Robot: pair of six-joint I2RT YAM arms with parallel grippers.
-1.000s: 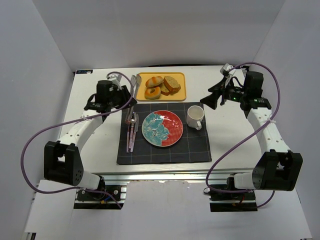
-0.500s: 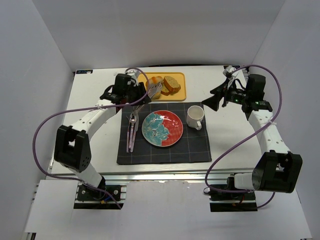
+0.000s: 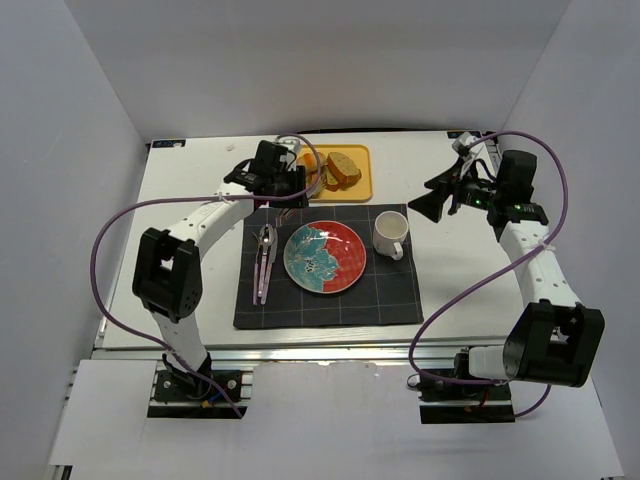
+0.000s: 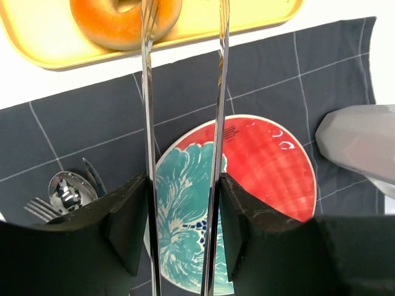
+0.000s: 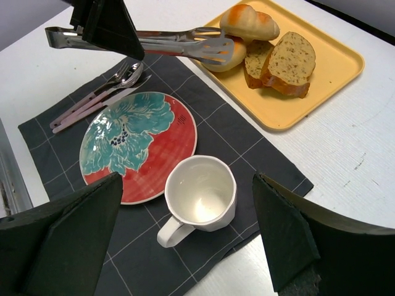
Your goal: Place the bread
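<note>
**While tongs (image 4: 148, 92) reach over the tray (image 4: 259, 15), the bread (image 4: 105, 24) lies on it**

As the left gripper (image 4: 183, 209) clamps the tongs, their arms stand apart, with one tip over the bread. If it touches, I cannot tell. The bread lies in the near left corner of the tray, by the table's (image 3: 190, 200) far edge. The right gripper (image 3: 430, 195) hangs wide open and empty near the right edge.

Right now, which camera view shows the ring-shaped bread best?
Left wrist: the bread is large and near, though cropped and crossed by the tongs. Right wrist shows it half behind the tongs; from above the left arm nearly hides it.
</note>
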